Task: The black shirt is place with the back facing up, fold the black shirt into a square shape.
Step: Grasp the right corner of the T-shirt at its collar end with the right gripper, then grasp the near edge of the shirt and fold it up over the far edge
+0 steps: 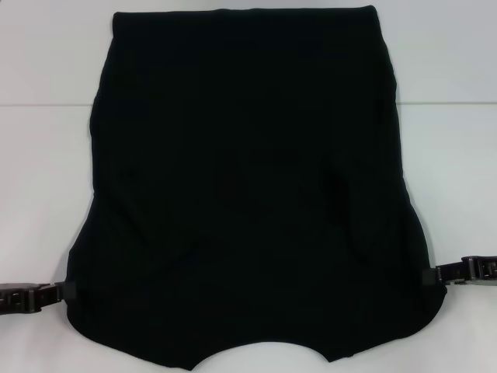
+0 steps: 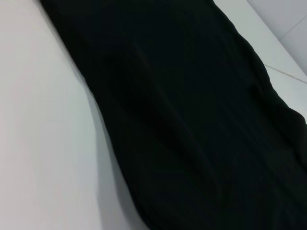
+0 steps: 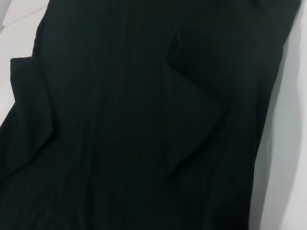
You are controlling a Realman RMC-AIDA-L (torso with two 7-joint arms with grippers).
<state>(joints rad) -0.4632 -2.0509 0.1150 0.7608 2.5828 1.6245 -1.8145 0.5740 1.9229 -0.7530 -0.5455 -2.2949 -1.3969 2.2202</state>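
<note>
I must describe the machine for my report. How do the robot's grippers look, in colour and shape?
Only the head view shows them. The left gripper and the right gripper are both black, flat and blocky, built from angular jointed segments that narrow toward the black shirt. Their tips meet the dark cloth and cannot be made out clearly. I see no cables, labels or markings on either.

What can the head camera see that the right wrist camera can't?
Only the head view shows the whole black shirt spread on the white table, with its straight far edge, its curved near edge, and both grippers: the left gripper at the shirt's near left edge and the right gripper at its near right edge. Only the right wrist view shows, up close, the pointed edges of the fabric flaps folded over the shirt. Both show the plain black fabric on the white table, with no lettering in sight.
</note>
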